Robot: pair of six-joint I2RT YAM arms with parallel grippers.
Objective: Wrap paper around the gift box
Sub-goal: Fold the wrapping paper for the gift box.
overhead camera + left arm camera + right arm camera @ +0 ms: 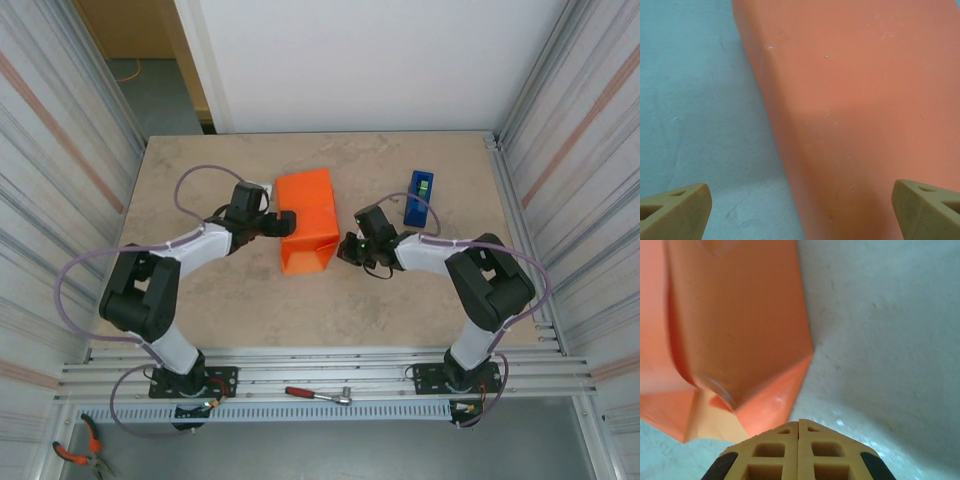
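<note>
Here's the beige stone-look tabletop (pixel 400 300), and at its centre sits the bright orange thin paper sheet (pixel 308 215), folded up into a boxy parcel with a loose flap hanging open at the near end; what it covers is hidden. The left gripper (pixel 287 222) is at the parcel's left side, fingers spread wide, one tan fingertip (pixel 675 212) over bare table and the other over paper (pixel 865 100). The right gripper (pixel 798 427) is pinched tight on nothing, just beside the flap's near right corner (pixel 740 330); contact is unclear. Right of it stands a small blue tape dispenser (pixel 418 200), something green in its top. A red-handled ratchet (pixel 318 395) lies on the front rail.
</note>
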